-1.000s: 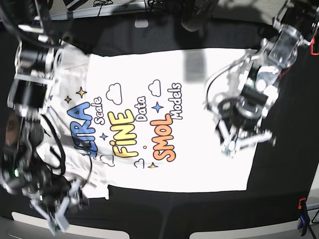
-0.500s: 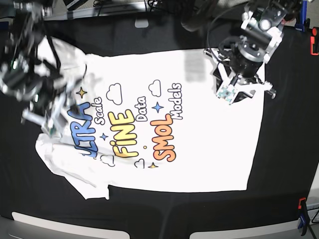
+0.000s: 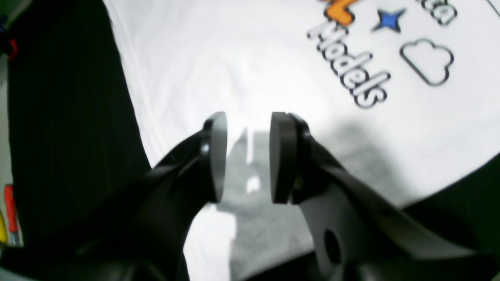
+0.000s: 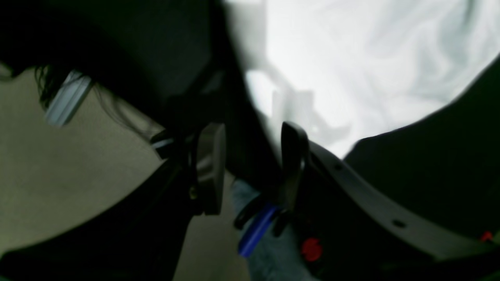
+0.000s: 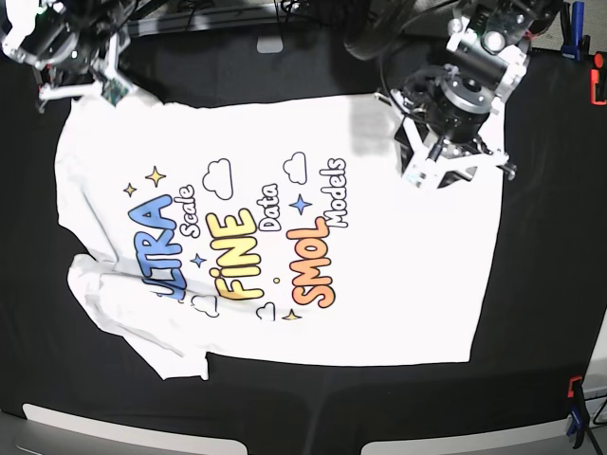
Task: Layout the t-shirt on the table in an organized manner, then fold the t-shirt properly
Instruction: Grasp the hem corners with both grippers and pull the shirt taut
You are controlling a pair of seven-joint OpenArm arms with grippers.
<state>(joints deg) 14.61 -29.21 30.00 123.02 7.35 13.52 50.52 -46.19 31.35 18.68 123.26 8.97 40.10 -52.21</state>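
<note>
The white t-shirt [image 5: 379, 284] lies print-up on the black table [image 5: 541, 284], mostly flat; its sleeve [image 5: 123, 313] at the lower left is bunched and creased. My left gripper [image 5: 460, 172] hovers over the shirt's far right corner. In the left wrist view the left gripper [image 3: 248, 156] is open and empty, with the t-shirt [image 3: 234, 58] below it. My right gripper [image 5: 81, 87] sits at the shirt's far left corner. The right wrist view has the right gripper [image 4: 252, 168] open and empty, the t-shirt [image 4: 351, 58] lying beyond it.
Clamps stand at the table's edges: a red clamp [image 5: 597, 90] and a blue clamp [image 5: 569, 19] at the far right, another [image 5: 574, 408] at the near right. A blue clamp [image 4: 254, 230] and beige floor [image 4: 78, 175] show past the table's edge.
The right arm swept from the near left corner across the shirt's left side to the far left corner. The left arm moved from mid-right of the shirt toward the far edge.
</note>
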